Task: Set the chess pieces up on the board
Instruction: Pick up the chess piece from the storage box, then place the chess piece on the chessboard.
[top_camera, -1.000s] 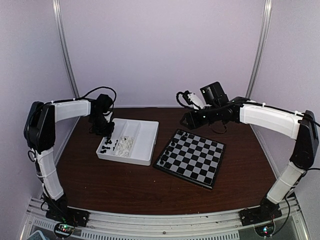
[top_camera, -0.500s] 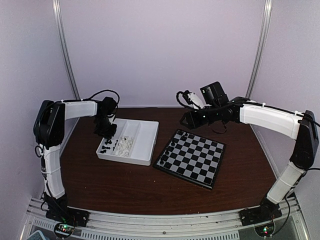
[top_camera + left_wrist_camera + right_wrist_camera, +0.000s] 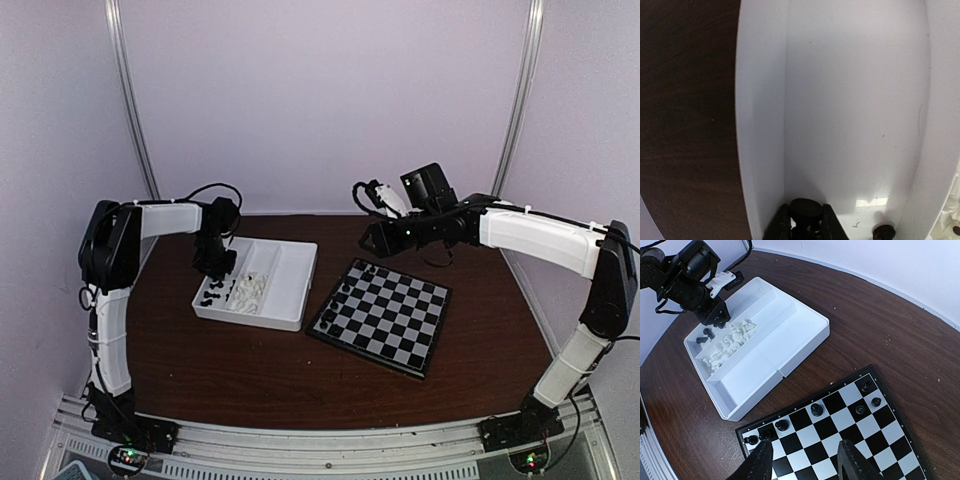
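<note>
One black piece [image 3: 806, 209], newly between left fingers [image 3: 783, 224]

White shells [image 3: 530, 240], black joints [image 3: 612, 285], looping black cables [image 3: 200, 188], dark tapered tool fingers [image 3: 759, 462]

Left gripper [image 3: 806, 221] grips chessman [image 3: 806, 208]; right gripper [image 3: 805, 460] parted.

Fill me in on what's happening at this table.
Two robot arms are setting up a chess game. The left gripper is down in the white divided tray, pinching a black chess piece between its fingers. The right gripper hangs open and empty over the board, where several black pieces already stand along one edge. White pieces and a few more black ones lie in the tray.
</note>
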### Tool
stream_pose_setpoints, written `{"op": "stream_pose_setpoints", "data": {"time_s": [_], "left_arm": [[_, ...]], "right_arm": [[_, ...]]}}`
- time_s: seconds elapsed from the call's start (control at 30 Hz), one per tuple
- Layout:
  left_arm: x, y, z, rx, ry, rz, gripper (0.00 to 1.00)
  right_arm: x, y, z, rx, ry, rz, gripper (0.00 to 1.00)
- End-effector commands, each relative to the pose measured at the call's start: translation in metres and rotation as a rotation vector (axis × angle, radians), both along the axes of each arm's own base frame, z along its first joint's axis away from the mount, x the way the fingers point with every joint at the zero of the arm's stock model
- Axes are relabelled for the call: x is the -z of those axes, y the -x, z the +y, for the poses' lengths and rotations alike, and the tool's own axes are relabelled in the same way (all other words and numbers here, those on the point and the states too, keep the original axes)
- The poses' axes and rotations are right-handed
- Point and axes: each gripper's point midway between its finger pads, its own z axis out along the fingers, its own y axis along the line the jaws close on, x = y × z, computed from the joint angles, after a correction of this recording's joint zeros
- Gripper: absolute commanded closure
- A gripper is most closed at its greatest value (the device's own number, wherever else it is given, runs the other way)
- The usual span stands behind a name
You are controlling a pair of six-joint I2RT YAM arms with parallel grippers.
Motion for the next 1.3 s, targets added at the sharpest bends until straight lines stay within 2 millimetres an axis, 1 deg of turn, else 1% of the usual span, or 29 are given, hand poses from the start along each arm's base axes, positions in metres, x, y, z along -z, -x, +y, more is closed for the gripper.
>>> {"op": "stream_pose_setpoints", "data": {"time_s": [0.0, 0.1, 0.2, 0.3, 0.4, 0.5, 0.57, 0.63, 0.77, 0.83, 0.87, 0.9, 0.97, 1.0, 1.07, 1.1, 1.17, 1.27], "left_arm": [[0.010, 0.001, 0.010, -0.018, -0.037, 0.026, 0.88], [-0.002, 0.000, 0.007, -0.009, -0.017, -0.001, 0.89], [-0.023, -0.001, -0.002, 0.006, 0.041, -0.053, 0.89], [-0.047, 0.000, -0.015, 0.014, 0.133, -0.104, 0.88], [-0.070, 0.009, -0.032, 0.023, 0.252, -0.129, 0.86], [-0.097, 0.019, -0.059, 0.053, 0.391, -0.153, 0.84], [-0.114, 0.026, -0.081, 0.082, 0.484, -0.168, 0.83], [-0.132, 0.034, -0.110, 0.122, 0.591, -0.180, 0.83], [-0.161, 0.048, -0.176, 0.184, 0.866, -0.183, 0.81], [-0.177, 0.053, -0.203, 0.193, 0.997, -0.193, 0.79], [-0.185, 0.053, -0.214, 0.193, 1.054, -0.203, 0.79], [-0.194, 0.054, -0.224, 0.190, 1.111, -0.213, 0.79], [-0.211, 0.053, -0.240, 0.178, 1.226, -0.244, 0.79], [-0.220, 0.052, -0.246, 0.168, 1.286, -0.263, 0.79], [-0.232, 0.052, -0.255, 0.142, 1.386, -0.286, 0.78], [-0.236, 0.053, -0.259, 0.132, 1.427, -0.290, 0.78], [-0.243, 0.053, -0.263, 0.110, 1.486, -0.301, 0.79], [-0.249, 0.054, -0.264, 0.076, 1.560, -0.321, 0.79]], "right_arm": [[-0.014, 0.000, 0.004, -0.011, -0.031, -0.026, 0.53], [-0.013, -0.001, 0.005, -0.012, -0.029, -0.021, 0.53], [-0.014, -0.001, 0.007, -0.016, -0.035, -0.017, 0.53], [-0.014, -0.001, 0.009, -0.020, -0.047, -0.011, 0.53], [-0.013, -0.001, 0.012, -0.023, -0.060, -0.002, 0.53], [-0.013, -0.002, 0.015, -0.030, -0.067, 0.005, 0.53], [-0.011, -0.002, 0.016, -0.031, -0.072, 0.012, 0.53], [-0.011, -0.001, 0.018, -0.033, -0.078, 0.017, 0.53], [-0.010, 0.004, 0.016, -0.022, -0.119, 0.017, 0.53], [-0.013, 0.007, 0.015, -0.013, -0.160, 0.004, 0.53], [-0.012, 0.009, 0.014, -0.007, -0.180, 0.006, 0.53], [-0.016, 0.011, 0.015, -0.006, -0.210, 0.000, 0.53], [-0.022, 0.014, 0.018, 0.002, -0.277, -0.008, 0.53], [-0.026, 0.015, 0.020, 0.004, -0.314, -0.015, 0.53], [-0.034, 0.017, 0.028, 0.002, -0.390, -0.027, 0.53], [-0.040, 0.016, 0.033, 0.000, -0.431, -0.041, 0.53], [-0.044, 0.015, 0.042, -0.004, -0.479, -0.046, 0.53], [-0.049, 0.013, 0.057, -0.021, -0.534, -0.065, 0.54]]}}
